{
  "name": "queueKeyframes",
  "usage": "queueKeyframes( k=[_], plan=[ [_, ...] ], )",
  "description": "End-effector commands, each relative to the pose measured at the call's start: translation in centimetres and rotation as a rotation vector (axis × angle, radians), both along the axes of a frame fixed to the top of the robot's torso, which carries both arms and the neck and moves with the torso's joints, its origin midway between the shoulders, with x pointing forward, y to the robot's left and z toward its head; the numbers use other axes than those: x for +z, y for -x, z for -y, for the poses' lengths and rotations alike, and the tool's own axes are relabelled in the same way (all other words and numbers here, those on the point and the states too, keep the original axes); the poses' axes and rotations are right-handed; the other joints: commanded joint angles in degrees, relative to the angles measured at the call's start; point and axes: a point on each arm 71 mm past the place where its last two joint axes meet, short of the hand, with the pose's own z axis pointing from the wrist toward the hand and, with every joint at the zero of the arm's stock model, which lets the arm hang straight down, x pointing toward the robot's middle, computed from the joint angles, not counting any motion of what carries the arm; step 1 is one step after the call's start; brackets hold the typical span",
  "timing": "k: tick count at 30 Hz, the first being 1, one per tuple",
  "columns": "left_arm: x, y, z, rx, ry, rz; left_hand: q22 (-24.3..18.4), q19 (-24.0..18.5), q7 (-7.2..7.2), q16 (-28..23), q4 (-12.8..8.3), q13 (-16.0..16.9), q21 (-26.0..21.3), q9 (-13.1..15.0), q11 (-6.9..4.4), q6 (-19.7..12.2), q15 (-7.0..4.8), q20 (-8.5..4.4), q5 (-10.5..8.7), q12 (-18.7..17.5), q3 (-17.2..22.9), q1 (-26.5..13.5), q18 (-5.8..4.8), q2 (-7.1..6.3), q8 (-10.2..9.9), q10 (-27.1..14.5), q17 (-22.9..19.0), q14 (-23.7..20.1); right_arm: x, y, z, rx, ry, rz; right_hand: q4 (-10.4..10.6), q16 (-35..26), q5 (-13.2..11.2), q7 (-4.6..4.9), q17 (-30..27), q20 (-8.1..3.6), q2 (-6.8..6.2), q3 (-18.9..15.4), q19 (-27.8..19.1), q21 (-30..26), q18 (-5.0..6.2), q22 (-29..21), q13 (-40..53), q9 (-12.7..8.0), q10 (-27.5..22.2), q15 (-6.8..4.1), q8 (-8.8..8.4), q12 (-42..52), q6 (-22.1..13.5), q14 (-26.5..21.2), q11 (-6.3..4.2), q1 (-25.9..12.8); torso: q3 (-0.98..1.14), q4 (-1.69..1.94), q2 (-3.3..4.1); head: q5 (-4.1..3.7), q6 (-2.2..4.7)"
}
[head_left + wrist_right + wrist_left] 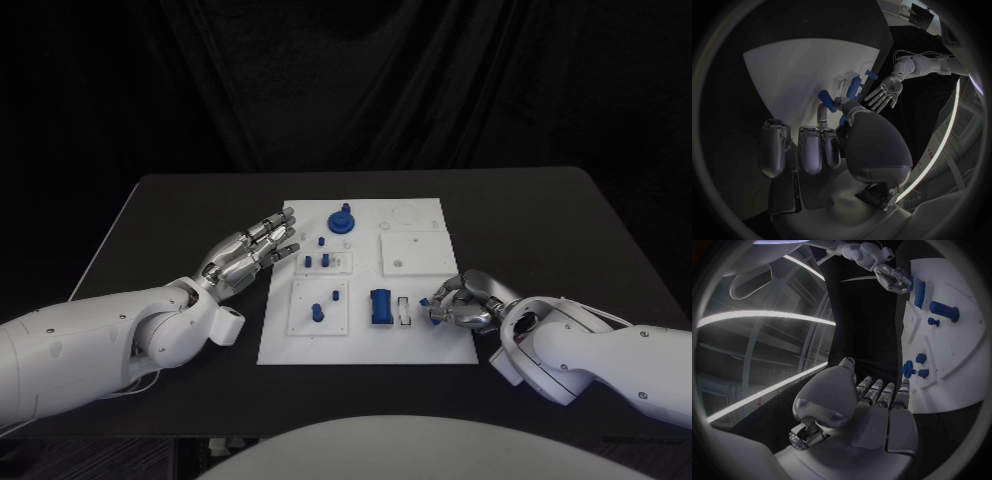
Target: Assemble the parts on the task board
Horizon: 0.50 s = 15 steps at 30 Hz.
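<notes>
While my left hand (pixel 254 249) hovers spread, right hand (pixel 464 303) pinches a small blue part (pixel 842 120) at board (pixel 418 345) edge; next: seat it, prob. nearby slot.

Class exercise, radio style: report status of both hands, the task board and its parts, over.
Left hand open, fingers spread at the task board edge. Right hand curled at the board's near right side, beside the blue block; pinching a small blue part. Parts on board; nothing obstructing.
</notes>
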Motion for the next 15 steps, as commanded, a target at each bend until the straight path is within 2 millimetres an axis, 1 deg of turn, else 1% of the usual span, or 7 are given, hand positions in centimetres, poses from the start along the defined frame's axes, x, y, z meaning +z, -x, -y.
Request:
queueKeyframes(
  k=[1,5,10,12,15],
  plan=[
    [0.3,0.1,0.1,-0.005,0.035,0.038,0.08,0.14,0.3,0.07,0.31,0.08,0.24,0.01,-0.08,-0.23,0.27,0.31,-0.35,0.21,0.06,-0.38,0.14,0.0,0.21,0.08,0.02,0.07,0.1,-0.2,-0.1,-0.053,-0.064,0.01,0.37,-0.26,-0.05,0.06,8.16,0.38,-0.02,0.09,2.34,-0.39,0.62,11.88,15.09,-0.1,6.07,0.37,0.14,0.15,-0.5,4.56,0.23,-0.71,0.01,0.01,-0.01,-0.12,-0.01],
    [0.4,0.1,0.1,-0.003,0.035,0.04,0.09,0.15,0.25,0.08,0.29,0.08,0.25,0.0,-0.06,-0.24,0.27,0.31,-0.33,0.22,0.08,-0.37,0.14,0.0,0.2,0.1,0.03,0.09,0.0,-0.3,-0.5,-0.054,-0.076,0.01,0.6,-0.35,0.03,0.1,7.96,0.39,0.02,0.04,2.26,-0.59,0.67,11.81,15.09,-0.16,6.07,0.38,0.13,0.15,-0.63,4.52,0.26,-1.12,0.0,0.01,0.01,-0.32,-0.01],
    [0.4,0.1,0.0,-0.002,0.036,0.041,0.1,0.16,0.09,0.07,0.26,0.07,0.26,-0.01,-0.02,-0.31,0.27,0.31,-0.28,0.23,0.12,-0.33,0.13,0.01,0.17,0.04,0.02,0.07,0.0,-0.4,-0.8,-0.046,-0.077,0.014,0.75,-0.52,0.08,0.12,7.55,0.4,0.04,-0.02,2.13,-0.94,0.76,11.69,15.09,-0.18,6.07,0.4,0.16,0.15,-0.67,4.44,0.28,-1.39,-0.04,0.03,0.04,-0.22,-0.01],
    [0.4,0.1,0.0,0.0,0.035,0.043,0.1,0.16,0.09,0.07,0.26,0.07,0.26,-0.01,-0.02,-0.31,0.27,0.31,-0.28,0.23,0.12,-0.33,0.13,0.01,0.17,0.04,0.02,0.07,0.0,-0.4,-1.0,-0.042,-0.077,0.018,0.84,-0.57,0.15,0.12,7.44,0.41,0.05,-0.05,2.11,-0.97,0.77,11.67,15.09,-0.19,6.07,0.4,0.19,0.15,-0.67,4.41,0.28,-1.56,-0.04,0.03,0.05,-0.27,-0.01],
    [0.4,0.1,-0.1,0.003,0.034,0.045,0.06,0.15,0.02,0.06,0.25,0.07,0.24,0.0,-0.01,-0.28,0.25,0.3,-0.28,0.24,0.13,-0.32,0.13,0.0,0.18,0.04,0.01,0.05,0.0,-0.4,-1.3,-0.033,-0.079,0.021,1.03,-0.58,0.22,0.11,7.44,0.42,0.11,-0.12,2.08,-1.03,0.78,11.65,15.09,-0.22,6.07,0.41,0.25,0.15,-0.62,4.41,0.28,-1.87,0.03,-0.04,0.02,-0.31,-0.01]
  ],
)
